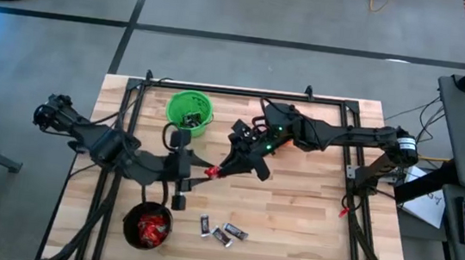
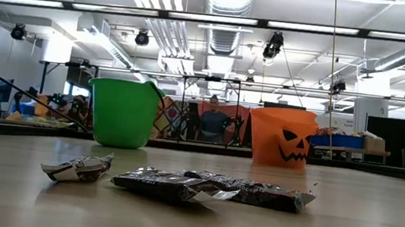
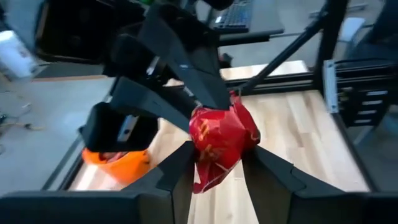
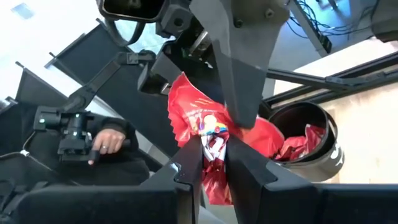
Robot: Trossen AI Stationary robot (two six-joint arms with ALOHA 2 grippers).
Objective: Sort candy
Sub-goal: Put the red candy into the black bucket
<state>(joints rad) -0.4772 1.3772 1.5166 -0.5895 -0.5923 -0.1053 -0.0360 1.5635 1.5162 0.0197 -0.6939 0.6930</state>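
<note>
High view shows both arms meeting over the middle of the table (image 1: 308,233), passing one red packet (image 1: 211,172) between them in the air. The right gripper (image 1: 216,172) reaches in from two o'clock and is pinched narrow on the packet; the right wrist view shows its fingers (image 4: 186,171) clamped on the wrapper's lower edge. The left gripper (image 1: 197,163) comes from nine o'clock with its jaws set to either side of the same packet; in the left wrist view the fingers (image 3: 180,165) flank the wrapper, but whether they are pressing on it yet I cannot tell.

The step in hand looks like a handover, with the packet probably bound for the black bucket (image 1: 147,227) at seven o'clock, which already holds red sweets. To do it well, the left jaws should close firmly on the body of the wrapper, not on a loose corner, before the right lets go. The right should then open and draw straight back towards two o'clock without dragging the crinkled foil. A loose hold could let the packet drop onto the table.

Three black-silver bars (image 1: 223,231) lie on the table at six o'clock, well apart from the grippers. The green bucket (image 1: 190,112) stands at eleven o'clock. An orange bucket (image 2: 282,136) shows in the low view.
</note>
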